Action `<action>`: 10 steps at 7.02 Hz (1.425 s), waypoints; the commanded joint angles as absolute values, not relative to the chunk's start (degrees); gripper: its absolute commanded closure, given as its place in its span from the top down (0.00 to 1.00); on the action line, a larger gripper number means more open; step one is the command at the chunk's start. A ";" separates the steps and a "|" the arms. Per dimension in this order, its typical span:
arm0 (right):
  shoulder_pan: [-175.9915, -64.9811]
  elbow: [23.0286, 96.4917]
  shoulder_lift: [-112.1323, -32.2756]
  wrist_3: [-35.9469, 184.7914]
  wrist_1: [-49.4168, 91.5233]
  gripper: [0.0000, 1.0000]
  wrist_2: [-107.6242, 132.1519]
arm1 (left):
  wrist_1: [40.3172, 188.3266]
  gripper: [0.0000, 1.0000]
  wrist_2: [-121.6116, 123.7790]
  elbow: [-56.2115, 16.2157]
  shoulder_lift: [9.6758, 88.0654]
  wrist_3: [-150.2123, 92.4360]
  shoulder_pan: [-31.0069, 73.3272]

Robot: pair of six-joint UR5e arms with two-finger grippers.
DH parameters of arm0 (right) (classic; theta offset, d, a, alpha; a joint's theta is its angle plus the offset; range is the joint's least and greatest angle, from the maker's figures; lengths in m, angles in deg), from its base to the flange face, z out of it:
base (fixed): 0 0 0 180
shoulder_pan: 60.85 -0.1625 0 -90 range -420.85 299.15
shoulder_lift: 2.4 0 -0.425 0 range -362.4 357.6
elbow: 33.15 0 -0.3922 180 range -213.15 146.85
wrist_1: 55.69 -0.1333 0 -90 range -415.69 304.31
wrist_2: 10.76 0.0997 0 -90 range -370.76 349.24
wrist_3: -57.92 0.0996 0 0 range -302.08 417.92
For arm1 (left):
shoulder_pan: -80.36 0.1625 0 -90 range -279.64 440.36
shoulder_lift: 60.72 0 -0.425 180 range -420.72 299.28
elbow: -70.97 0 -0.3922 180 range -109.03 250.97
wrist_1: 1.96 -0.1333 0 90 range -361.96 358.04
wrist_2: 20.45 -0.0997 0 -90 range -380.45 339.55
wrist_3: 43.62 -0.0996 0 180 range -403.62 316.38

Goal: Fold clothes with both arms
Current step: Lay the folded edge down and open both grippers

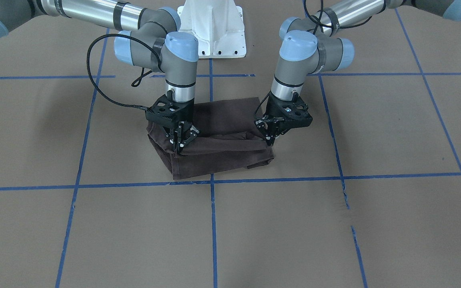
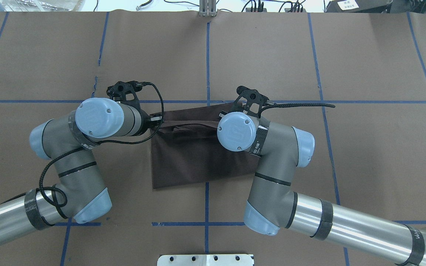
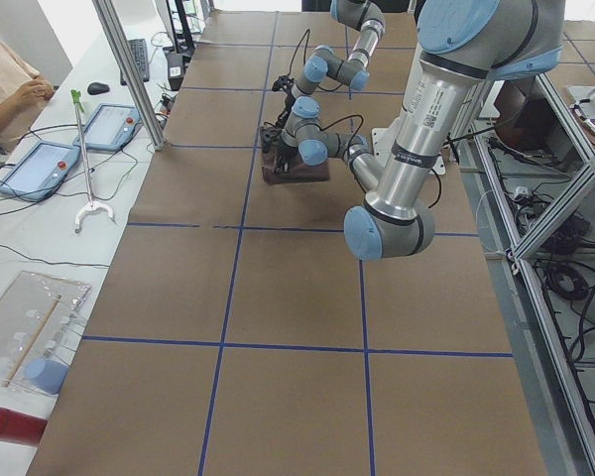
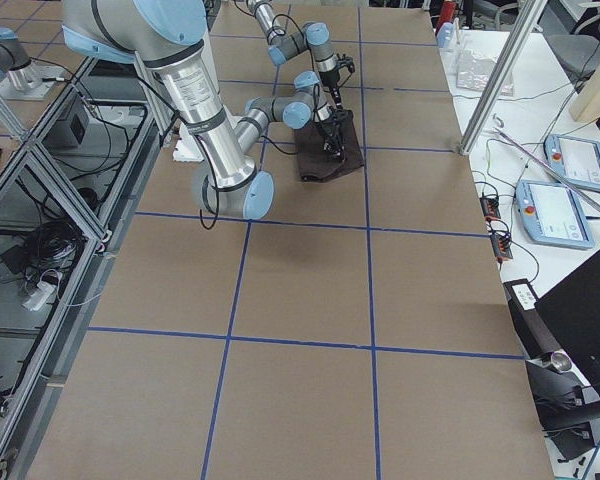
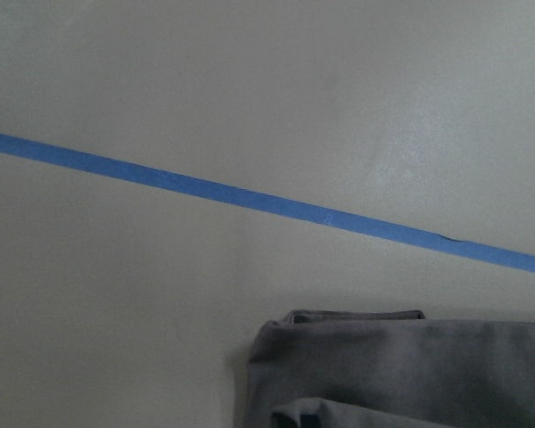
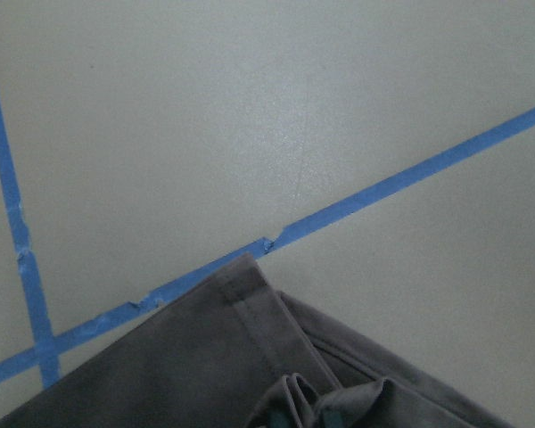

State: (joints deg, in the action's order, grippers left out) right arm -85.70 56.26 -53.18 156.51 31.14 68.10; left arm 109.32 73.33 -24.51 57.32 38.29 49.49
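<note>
The dark brown cotton T-shirt (image 1: 218, 120), folded into a compact rectangle, lies flat near the middle of the worktop (image 1: 334, 224). This is a long surface covered in brown paper and marked into squares by blue tape lines (image 1: 278, 179). The shirt's edge far from the robot runs just beside one of these lines, and in the right wrist view one corner touches the tape. A loose top layer forms a ridge across the shirt from one hand to the other.

The black two-finger right hand (image 1: 180, 144) points down at the shirt's right end, its fingers closed on a bunch of that layer. The black two-finger left hand (image 1: 271, 139) does likewise at the left end, its fingertips pinched together on the fold.

Both silver-grey arms reach in from a white pedestal base (image 1: 214, 28) at the worktop's near edge.
</note>
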 commanded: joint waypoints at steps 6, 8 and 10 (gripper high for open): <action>-84.85 55.98 -49.86 145.22 31.23 1.00 73.36 | 109.40 1.00 79.04 -27.03 56.61 26.34 45.99; -85.63 52.83 -49.95 141.18 31.23 1.00 73.27 | 109.40 1.00 79.04 -27.11 56.61 26.69 45.99; -87.83 49.14 -49.95 137.93 31.41 1.00 73.35 | 109.40 1.00 79.04 -27.11 56.61 26.87 45.99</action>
State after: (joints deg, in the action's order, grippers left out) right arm -86.50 51.56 -49.94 140.62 31.38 73.34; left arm 109.40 79.04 -27.11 56.61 26.74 45.99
